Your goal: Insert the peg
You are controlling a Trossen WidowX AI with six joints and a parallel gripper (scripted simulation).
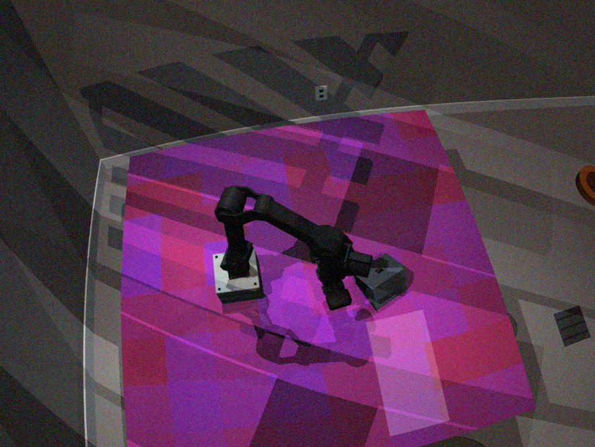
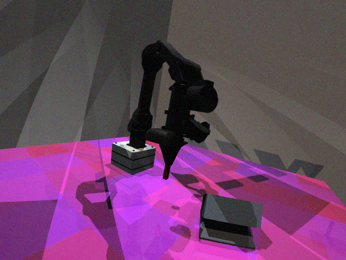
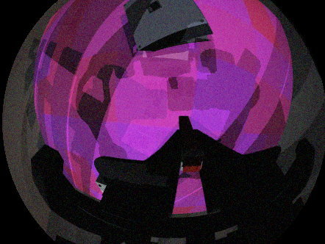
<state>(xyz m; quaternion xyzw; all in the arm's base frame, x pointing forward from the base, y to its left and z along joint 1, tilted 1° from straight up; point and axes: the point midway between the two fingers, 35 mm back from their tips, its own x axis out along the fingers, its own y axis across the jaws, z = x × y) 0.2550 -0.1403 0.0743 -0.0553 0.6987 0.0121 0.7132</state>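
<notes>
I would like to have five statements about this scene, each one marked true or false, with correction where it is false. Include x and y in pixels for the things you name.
1. The gripper (image 2: 167, 164) (image 3: 187, 134) is closed on the peg (image 2: 165, 173) (image 3: 192, 168). True.
2. The peg is already in the hole of the sloped panel. False: it is in the gripper, away from the panel (image 1: 393, 274) (image 2: 236, 210) (image 3: 170, 26).
3. The peg's lower end sticks out below the fingers. True.
4. The wall outlet (image 1: 321, 92) is red. False: it is pale.
5. The hole (image 1: 379, 270) (image 3: 154, 6) shows in the top view. True.
</notes>
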